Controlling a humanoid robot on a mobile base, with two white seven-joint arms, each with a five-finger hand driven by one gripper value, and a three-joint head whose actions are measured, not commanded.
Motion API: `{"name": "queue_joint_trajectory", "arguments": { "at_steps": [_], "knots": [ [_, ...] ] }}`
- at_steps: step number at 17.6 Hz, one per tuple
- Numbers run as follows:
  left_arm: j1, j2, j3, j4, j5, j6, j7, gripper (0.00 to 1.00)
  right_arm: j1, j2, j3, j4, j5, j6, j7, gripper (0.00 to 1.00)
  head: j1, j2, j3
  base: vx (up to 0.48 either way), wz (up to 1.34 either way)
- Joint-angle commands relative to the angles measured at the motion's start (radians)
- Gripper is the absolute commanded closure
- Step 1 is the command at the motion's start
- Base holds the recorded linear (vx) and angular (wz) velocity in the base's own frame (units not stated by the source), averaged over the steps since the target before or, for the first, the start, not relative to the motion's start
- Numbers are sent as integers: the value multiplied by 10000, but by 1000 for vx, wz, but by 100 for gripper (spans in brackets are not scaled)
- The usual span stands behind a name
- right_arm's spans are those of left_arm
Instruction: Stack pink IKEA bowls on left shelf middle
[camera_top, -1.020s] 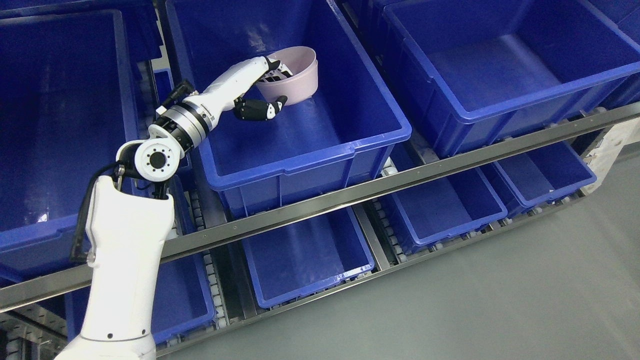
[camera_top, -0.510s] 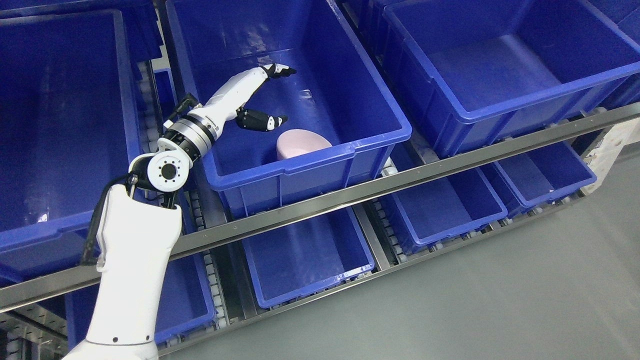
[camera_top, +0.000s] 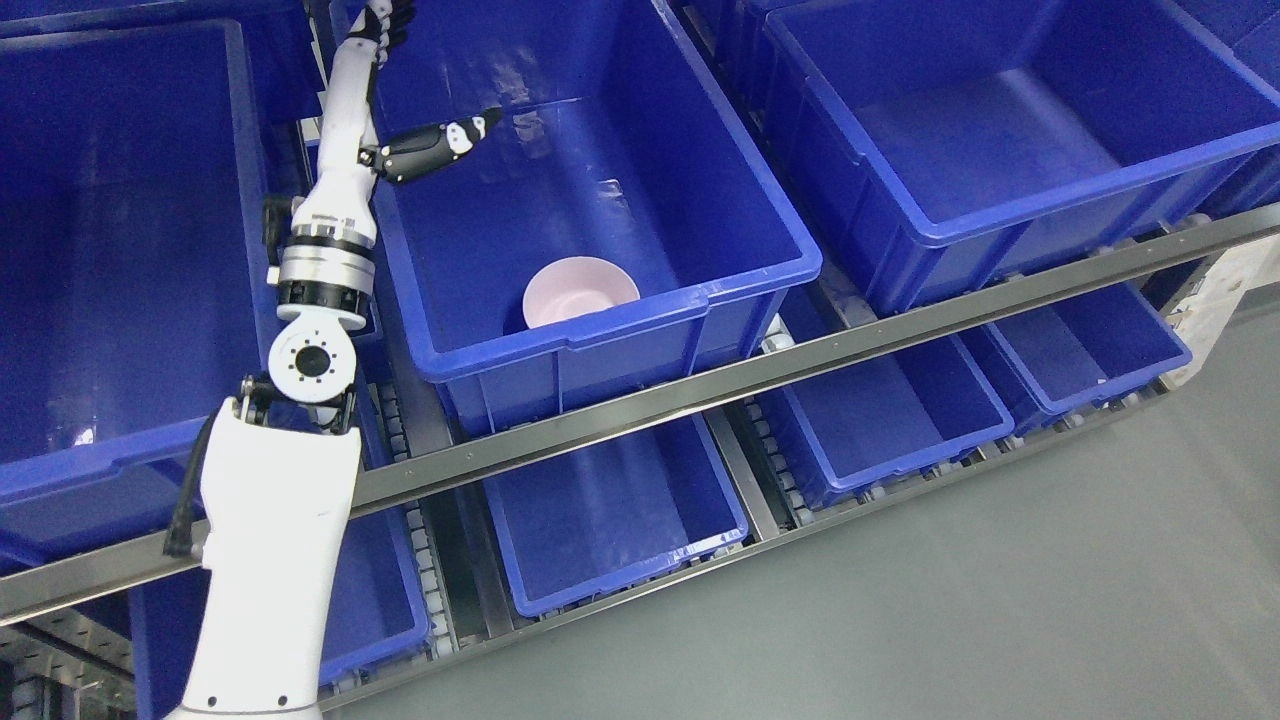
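A pink bowl (camera_top: 578, 291) sits upright, opening up, on the floor of the middle blue bin (camera_top: 790, 262), near its front wall. My left hand (camera_top: 425, 75) is raised above the bin's left rear corner, well away from the bowl. Its fingers are spread and hold nothing, and the thumb (camera_top: 440, 148) points right over the bin. The fingertips reach the top edge of the picture. The right arm is out of view.
A large blue bin (camera_top: 120, 250) stands to the left and another (camera_top: 1000, 140) to the right on the same shelf. A metal rail (camera_top: 800, 355) runs along the shelf front. Lower blue bins (camera_top: 610, 510) sit beneath. Grey floor lies at lower right.
The bowl left my hand, dropped to the bin's front and went from lying tipped to sitting upright. My left hand opened and swung up and left to the bin's rear corner.
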Motion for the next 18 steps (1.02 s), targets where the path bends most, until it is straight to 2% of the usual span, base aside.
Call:
{"name": "queue_joint_trajectory", "arguments": {
  "at_steps": [1, 12, 18],
  "knots": [
    [2063, 52, 445, -2068, 1873, 55, 375, 10, 3, -175, -92, 1, 77, 3, -11, 0, 0, 0, 0, 0, 0],
    [2343, 52, 62, -2914, 1858, 515, 359, 10, 3, -175, -107, 1, 77, 3, -11, 0, 0, 0, 0, -5, -48],
    [1056, 52, 92, -2930, 1873, 515, 359, 9, 3, -175, -107, 1, 77, 3, -11, 0, 0, 0, 0, 0, 8]
  ]
}}
